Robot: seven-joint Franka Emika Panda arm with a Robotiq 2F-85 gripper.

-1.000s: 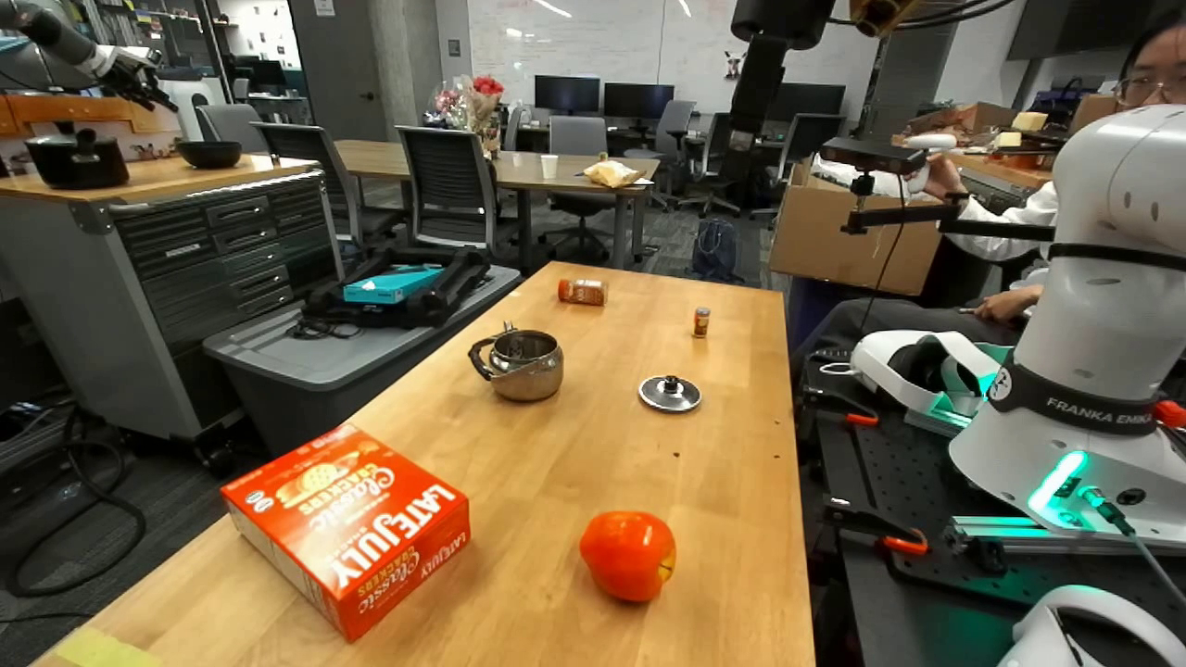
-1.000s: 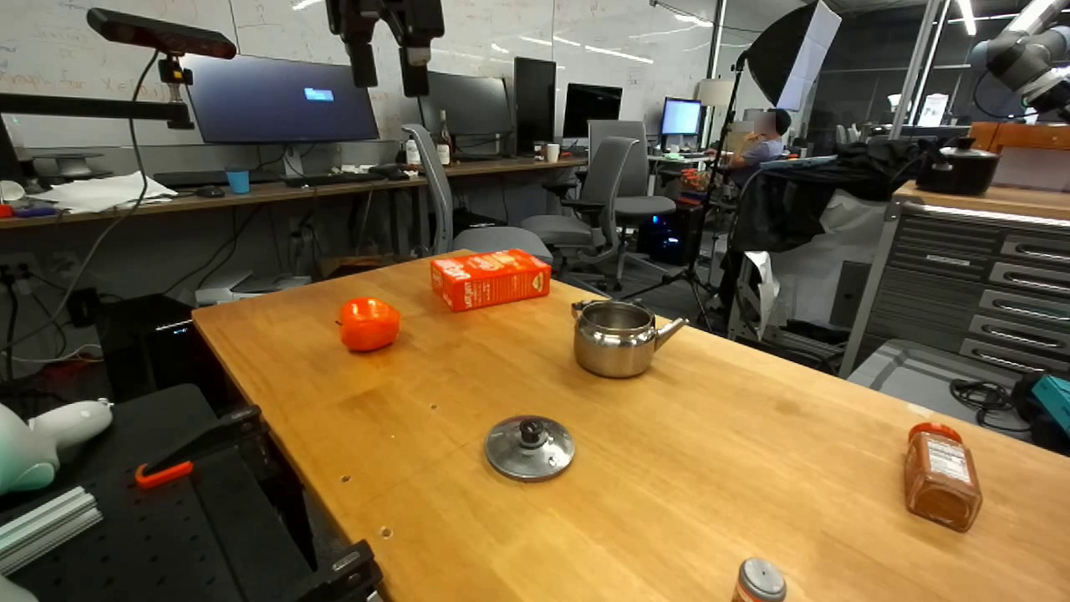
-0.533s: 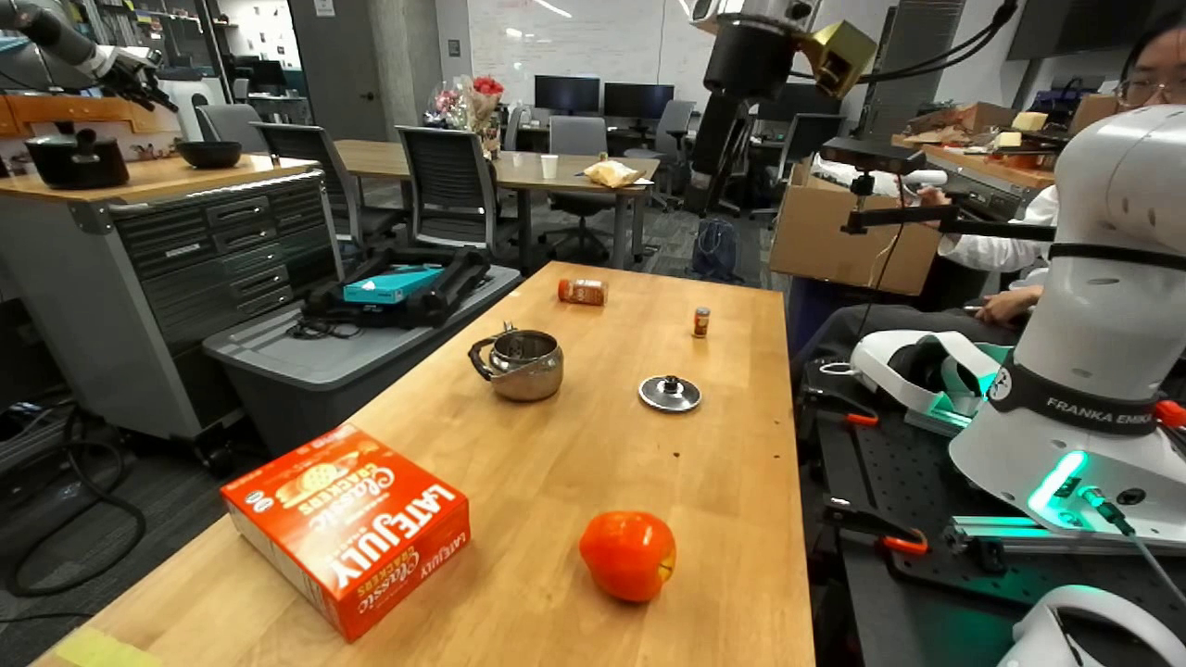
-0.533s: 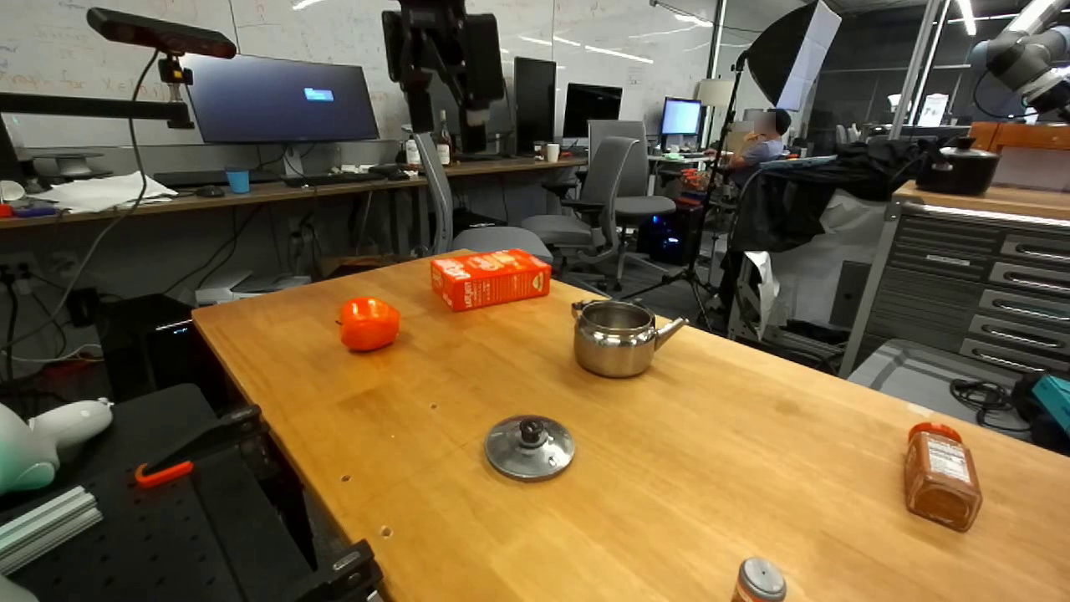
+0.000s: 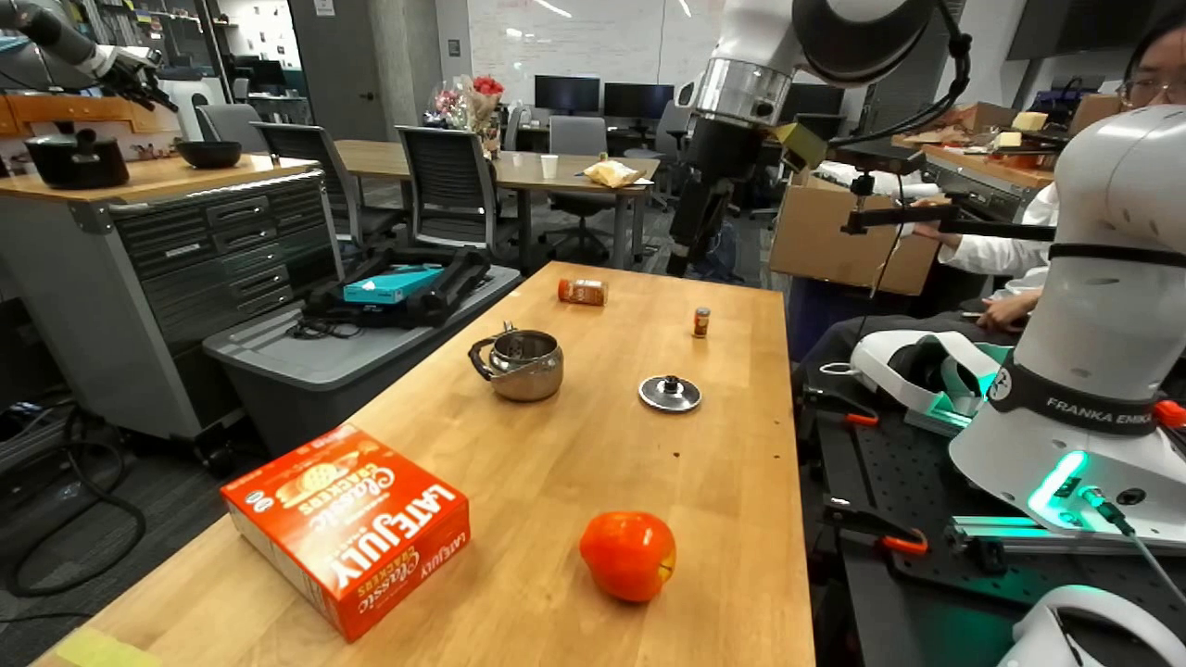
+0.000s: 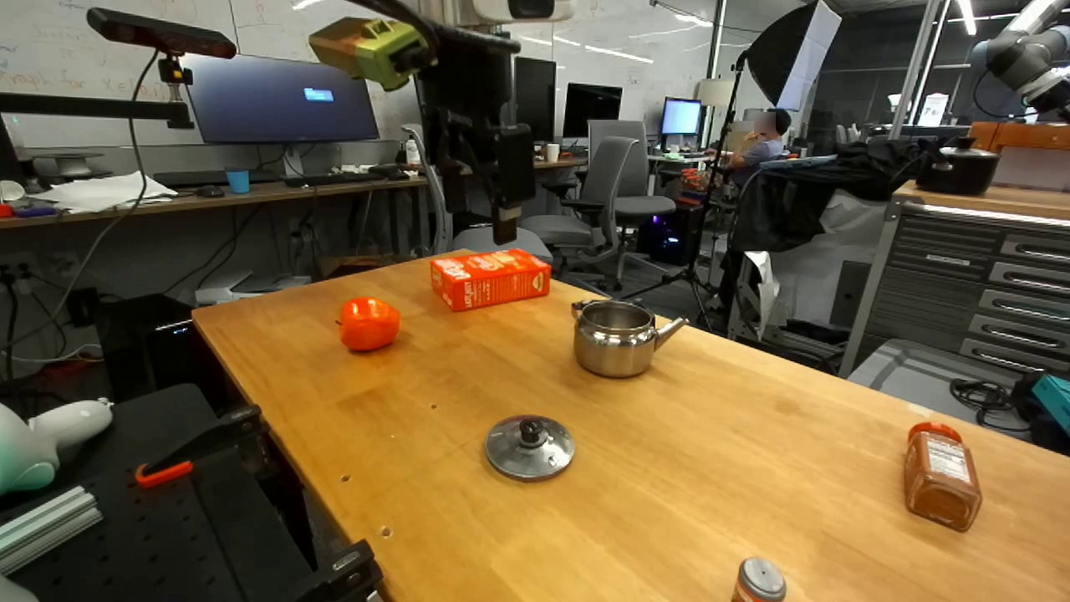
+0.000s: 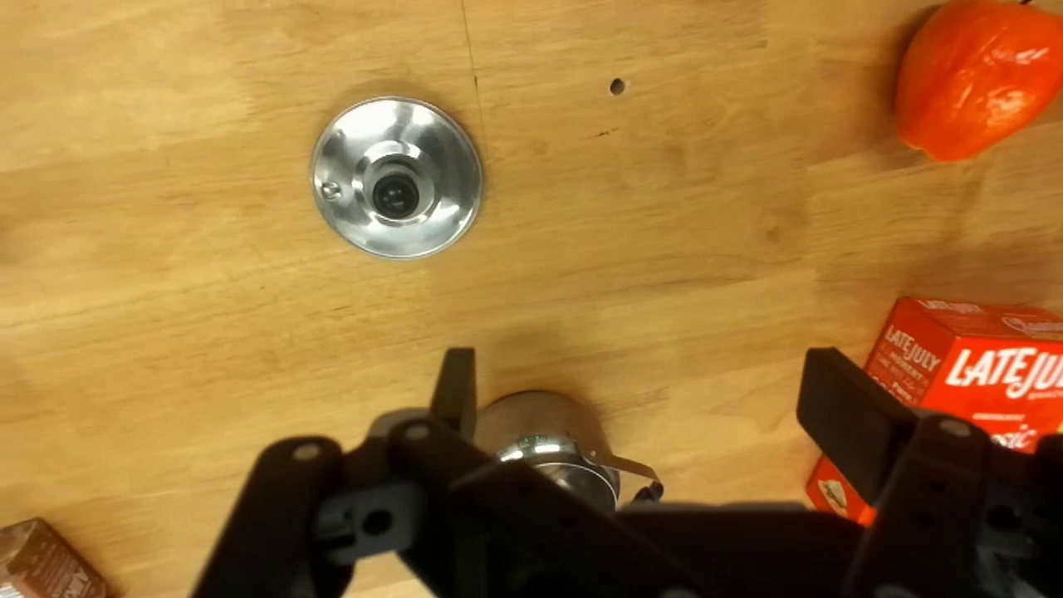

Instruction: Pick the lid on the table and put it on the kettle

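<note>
The lid (image 5: pixel 669 394) is a round silver disc with a dark knob, lying flat, knob up, on the table. It shows in both exterior views (image 6: pixel 530 451) and at the upper left of the wrist view (image 7: pixel 397 187). The kettle (image 5: pixel 530 378) is a squat silver pot, upright and uncovered, with a spout (image 6: pixel 671 332). In the wrist view the kettle (image 7: pixel 536 423) is partly hidden behind my left finger linkage. My gripper (image 7: pixel 641 365) is open and empty, high above the table. It also hangs in both exterior views (image 5: pixel 681 259), (image 6: pixel 481 221), touching nothing.
An orange-red cracker box (image 5: pixel 352 528) and an orange-red fruit (image 5: pixel 630 556) stand on the table (image 5: pixel 519 482). A jar of brown powder (image 6: pixel 943 477) lies on its side; a small bottle (image 5: pixel 701 322) stands near it. A person sits beside the robot base (image 5: pixel 1066 408).
My gripper has come down from the top of the exterior views towards the table, tilting and shifting sideways. The lid, the kettle and the other table objects have not moved.
</note>
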